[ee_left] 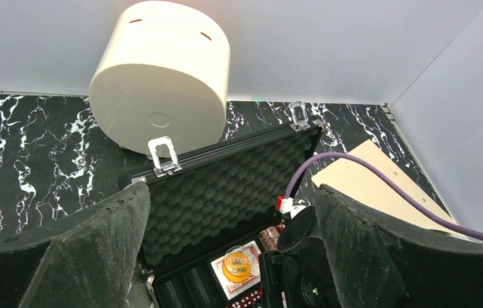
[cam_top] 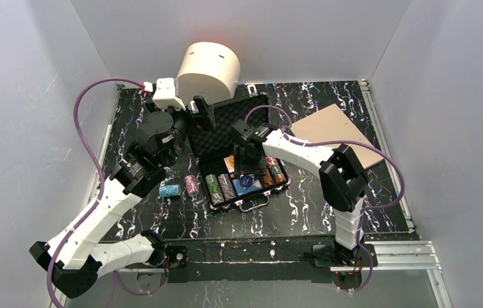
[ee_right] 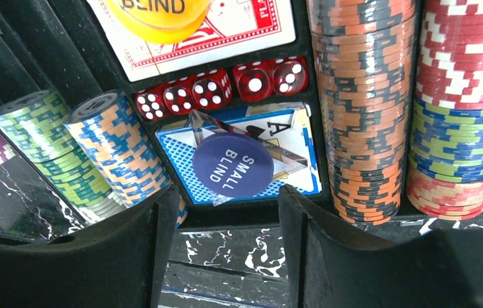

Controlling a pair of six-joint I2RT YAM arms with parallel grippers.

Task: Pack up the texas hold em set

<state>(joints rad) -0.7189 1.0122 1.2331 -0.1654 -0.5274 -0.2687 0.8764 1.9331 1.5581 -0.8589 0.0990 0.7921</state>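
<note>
Black fingers of the right tool (ee_right: 222, 212) are seen nearest, set apart with nothing between them, over the near edge of the open briefcase (cam_top: 235, 110). Just beyond them a purple small-blind button (ee_right: 233, 163) is laid on a blue card deck (ee_right: 177, 157). Red dice (ee_right: 219, 86) are lined up behind it, then a red-backed deck (ee_right: 238, 25) topped by the yellow button (ee_right: 158, 9). Chip stacks (ee_right: 364, 96) are seated in the slots on either side. Two loose stacks (cam_top: 170, 190) lie on the surface (cam_top: 328, 199) just left of the briefcase.

The left tool (ee_left: 232, 199) is held wide and empty before the raised foam-lined lid. The briefcase is placed mid-surface. A cream cylinder (cam_top: 208, 67) is set at the far edge behind the lid, and a tan board (cam_top: 338, 131) toward the far right corner. White walls enclose the surface.
</note>
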